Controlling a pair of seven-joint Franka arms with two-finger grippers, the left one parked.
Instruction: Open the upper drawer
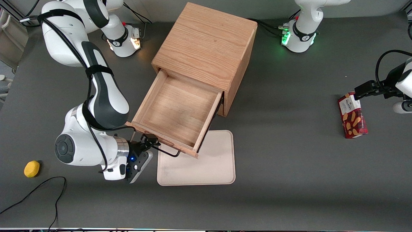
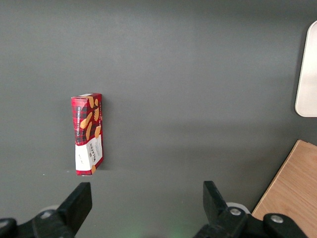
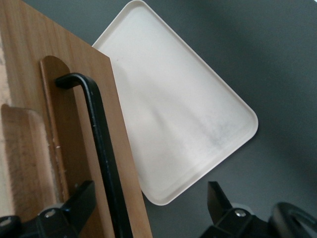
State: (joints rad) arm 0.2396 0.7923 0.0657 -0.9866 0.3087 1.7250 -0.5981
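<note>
The upper drawer (image 1: 177,109) stands pulled far out of the oak cabinet (image 1: 206,45), its bare wooden inside showing. Its thin black wire handle (image 1: 169,153) juts from the drawer front over the tray. My gripper (image 1: 151,141) is at the end of that handle toward the working arm's end of the table. In the right wrist view the gripper (image 3: 148,198) is open, its fingers (image 3: 81,201) set wide apart. The handle (image 3: 101,144) runs between them close to one finger, not clamped, along the drawer front (image 3: 64,139).
A cream tray (image 1: 206,167) (image 3: 178,109) lies on the table under the drawer's front edge. A yellow lemon-like object (image 1: 32,169) and a black cable (image 1: 38,190) lie toward the working arm's end. A red biscuit box (image 1: 352,115) (image 2: 88,134) lies toward the parked arm's end.
</note>
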